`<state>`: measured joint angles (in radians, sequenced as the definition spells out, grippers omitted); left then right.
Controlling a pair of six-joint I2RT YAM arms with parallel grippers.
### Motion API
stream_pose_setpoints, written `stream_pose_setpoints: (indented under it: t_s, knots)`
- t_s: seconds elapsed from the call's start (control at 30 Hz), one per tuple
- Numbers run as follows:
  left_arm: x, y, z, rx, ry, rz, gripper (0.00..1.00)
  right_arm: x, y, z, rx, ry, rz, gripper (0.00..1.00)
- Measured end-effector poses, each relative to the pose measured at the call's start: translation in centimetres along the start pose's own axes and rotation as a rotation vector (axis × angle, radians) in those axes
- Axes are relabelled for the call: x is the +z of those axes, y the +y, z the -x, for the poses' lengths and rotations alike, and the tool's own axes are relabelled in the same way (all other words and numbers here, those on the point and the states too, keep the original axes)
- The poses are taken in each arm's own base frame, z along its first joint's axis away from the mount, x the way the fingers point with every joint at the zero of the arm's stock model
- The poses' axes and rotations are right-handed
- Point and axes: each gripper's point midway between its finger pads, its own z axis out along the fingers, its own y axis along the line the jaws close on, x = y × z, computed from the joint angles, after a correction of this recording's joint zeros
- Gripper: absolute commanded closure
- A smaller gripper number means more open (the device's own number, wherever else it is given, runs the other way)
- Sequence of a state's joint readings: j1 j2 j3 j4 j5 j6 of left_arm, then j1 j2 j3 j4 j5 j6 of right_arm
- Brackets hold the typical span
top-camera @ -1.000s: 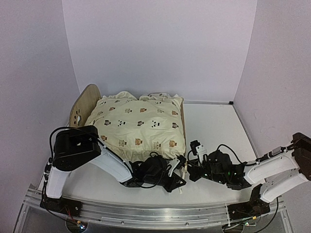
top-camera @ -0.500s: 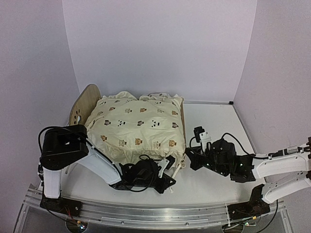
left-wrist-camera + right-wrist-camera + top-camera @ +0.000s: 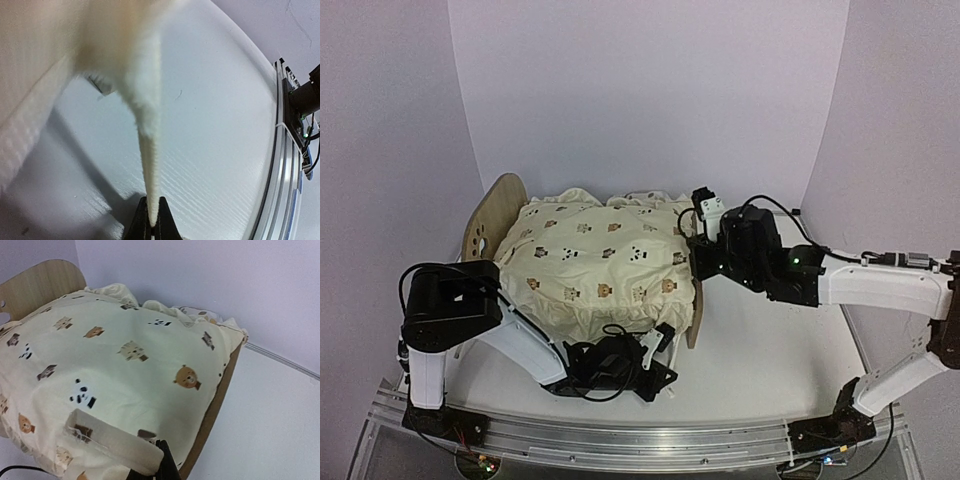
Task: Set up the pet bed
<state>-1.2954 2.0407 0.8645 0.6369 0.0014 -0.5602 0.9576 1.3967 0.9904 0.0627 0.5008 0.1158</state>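
Left claw [image 3: 152, 216], clamped tight on the thin strap at the cushion [image 3: 605, 255] corner (near edge), should tug gently outward; whether the right claw [image 3: 162, 461] grips anything, I cannot tell.

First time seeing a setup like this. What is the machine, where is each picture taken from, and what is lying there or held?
Two robot arms are bolted to the table. The wide picture comes from a fixed camera above and behind them; the other two come from a camera on each wrist. On the table stands a wooden pet bed with a cream animal-print cushion on it. The left pincer is shut on a thin strap at the cushion's edge. The right pincer is at the bed's footboard; whether it grips anything is unclear.
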Motion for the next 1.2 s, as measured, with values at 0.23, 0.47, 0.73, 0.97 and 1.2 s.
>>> stream_pose_setpoints:
  t_s: [0.23,0.47,0.73,0.97,1.2]
  knots:
    - [-0.2,-1.7,-1.8,0.007,0.007,0.007,1.00,2.0,-5.0,2.1,0.030,0.037,-0.133,1.00]
    - [-0.3,-1.7,-1.9,-0.017,-0.005,0.039,0.98,4.1,-7.8,0.0,0.039,0.143,-0.212,1.00]
    - [-2.0,-2.2,-2.5,-0.002,0.070,0.079,0.48,5.4,-8.7,1.2,0.096,0.163,-0.188,0.50]
    - [-7.9,0.4,-1.6,0.008,0.096,0.283,0.33,6.6,-10.7,8.0,0.251,0.097,-0.105,0.25]
    - [-15.4,5.3,1.7,-0.091,-0.023,0.527,0.47,14.4,-13.7,5.7,0.423,0.218,-0.024,0.27]
